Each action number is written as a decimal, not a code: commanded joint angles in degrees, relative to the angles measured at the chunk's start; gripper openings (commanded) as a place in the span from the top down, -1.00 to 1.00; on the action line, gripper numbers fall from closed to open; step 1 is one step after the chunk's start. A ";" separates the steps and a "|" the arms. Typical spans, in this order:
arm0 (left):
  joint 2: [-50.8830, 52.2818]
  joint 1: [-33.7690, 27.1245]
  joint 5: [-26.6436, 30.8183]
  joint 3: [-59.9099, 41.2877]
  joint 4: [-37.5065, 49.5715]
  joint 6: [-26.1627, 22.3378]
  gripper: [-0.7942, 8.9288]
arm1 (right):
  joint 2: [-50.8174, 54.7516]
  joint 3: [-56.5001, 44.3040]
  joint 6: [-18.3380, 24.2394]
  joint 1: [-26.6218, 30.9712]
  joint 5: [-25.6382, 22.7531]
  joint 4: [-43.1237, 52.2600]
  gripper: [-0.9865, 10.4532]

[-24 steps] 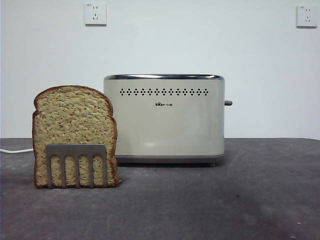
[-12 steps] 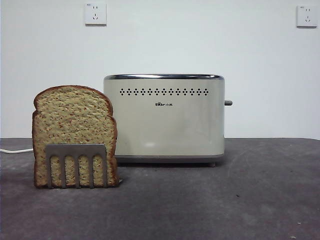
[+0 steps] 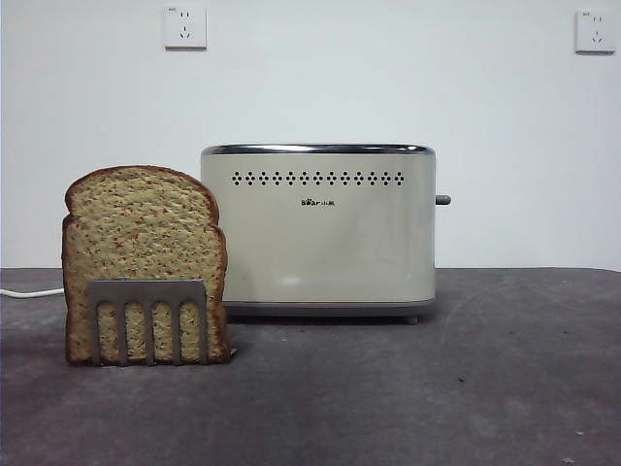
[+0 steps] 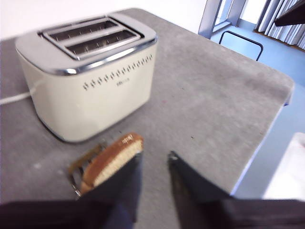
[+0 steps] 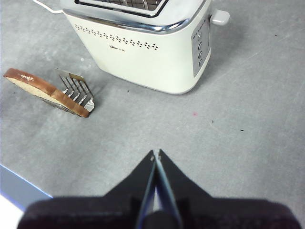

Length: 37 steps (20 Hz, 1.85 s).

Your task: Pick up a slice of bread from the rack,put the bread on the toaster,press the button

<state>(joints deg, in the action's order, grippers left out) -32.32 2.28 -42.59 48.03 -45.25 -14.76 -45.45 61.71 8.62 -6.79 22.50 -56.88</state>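
Front view: no hand appears here. The slice of bread point(image 3: 144, 254) stands upright in the rack point(image 3: 147, 320), its speckled face toward the camera and the rack's comb-cut plate covering its lower part. Just beside it, farther back on the grey surface point(image 3: 417, 388), stands the toaster point(image 3: 318, 231), with the button point(image 3: 442, 200) sticking out of its narrow side wall on the side away from the bread. Two white wall sockets point(image 3: 184, 26) sit high on the wall behind, and a white cord point(image 3: 29, 292) lies on the surface behind the bread.

Left wrist view: the left hand point(image 4: 155, 160) hangs released above the surface, its jaws spread apart and holding nothing. The slice of bread point(image 4: 112, 160), seen from its crust edge, stands in the rack point(image 4: 81, 167) right beside one jaw; whether they touch cannot be told. The toaster point(image 4: 90, 81) lies beyond the bread, its two top slots showing.

Right wrist view: the right hand point(image 5: 155, 155) is clenched, jaw tips pressed together on nothing, high over bare surface. The toaster point(image 5: 143, 45) is well ahead of it, the button point(image 5: 219, 17) on the end wall, and the slice of bread point(image 5: 45, 91) in the rack point(image 5: 76, 90) is off to one side, well apart.
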 commanded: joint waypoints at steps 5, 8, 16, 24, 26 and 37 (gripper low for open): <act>-5.18 6.56 4.70 2.14 3.06 -5.05 -0.35 | 0.07 0.17 0.50 -0.17 0.15 0.13 0.85; -12.63 11.78 8.92 7.39 0.48 -9.73 -0.35 | 0.07 0.17 0.50 -0.17 0.17 0.09 0.85; -34.27 24.52 25.18 20.41 -6.82 -21.88 -0.34 | 0.07 0.17 0.50 -0.17 0.17 -0.07 0.85; -48.00 27.80 32.33 20.72 -7.26 -26.03 -0.33 | 0.07 0.17 0.50 -0.17 0.15 -0.20 0.85; -49.96 27.80 33.59 20.72 -6.88 -26.05 -0.32 | 0.07 0.17 0.52 -0.17 0.15 -0.20 0.85; -51.89 27.80 33.55 20.72 -6.19 -25.73 0.80 | 0.07 0.17 0.52 -0.17 0.13 -0.20 0.85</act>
<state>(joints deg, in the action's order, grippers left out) -84.12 29.82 -9.08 68.90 -51.79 -40.07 -45.45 61.71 8.62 -6.79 22.52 -57.19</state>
